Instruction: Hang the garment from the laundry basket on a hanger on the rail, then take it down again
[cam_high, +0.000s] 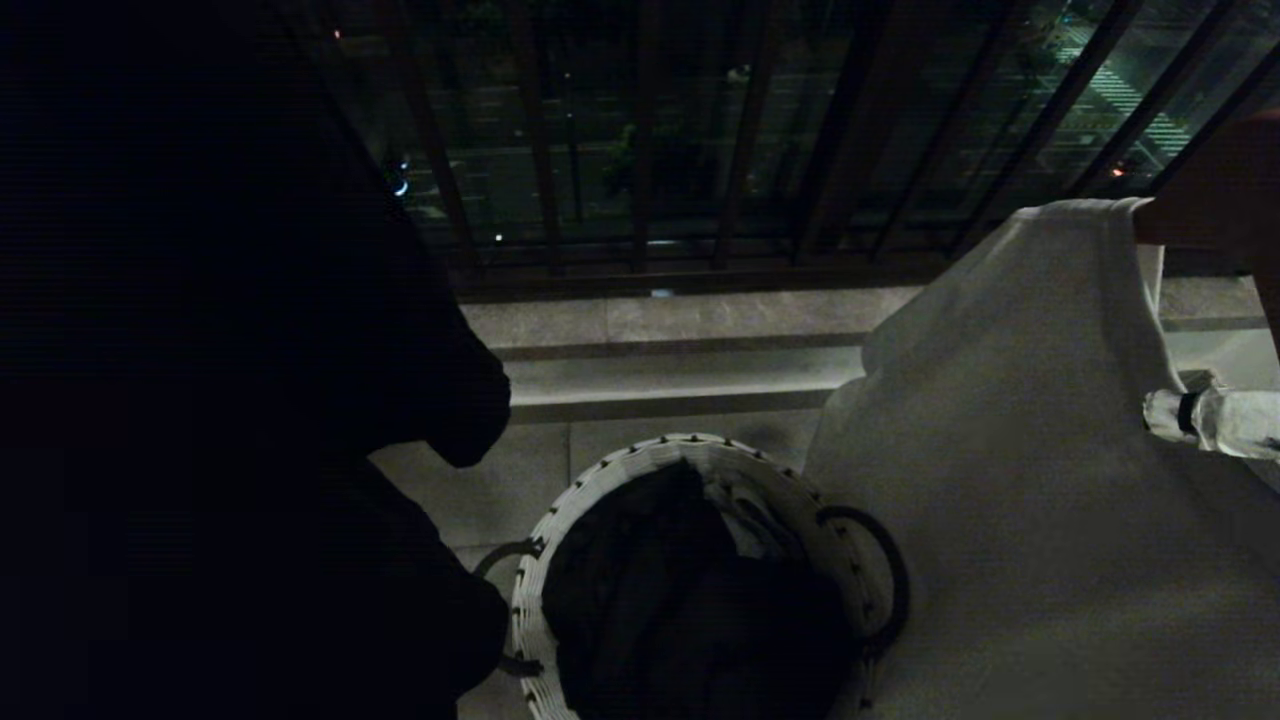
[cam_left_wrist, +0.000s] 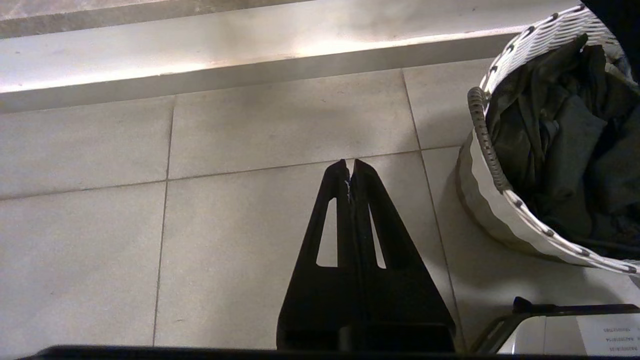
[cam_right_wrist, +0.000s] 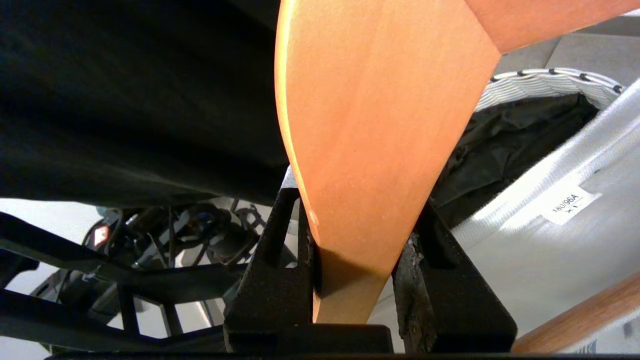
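- Now the right gripper (cam_right_wrist: 357, 260) is clamped on the wooden hanger (cam_right_wrist: 380, 125), to carry the white garment (cam_high: 1020, 450).
- Left gripper (cam_left_wrist: 350, 167) is closed, empty, near the laundry basket (cam_left_wrist: 492, 220).

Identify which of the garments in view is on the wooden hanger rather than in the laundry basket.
The white garment. It is draped over the wooden hanger, which the right end effector clamps. The dark garments lie bundled inside the laundry basket.

White tag (cam_right_wrist: 570, 204) on pale garment (cam_right_wrist: 540, 250): "180/96A".
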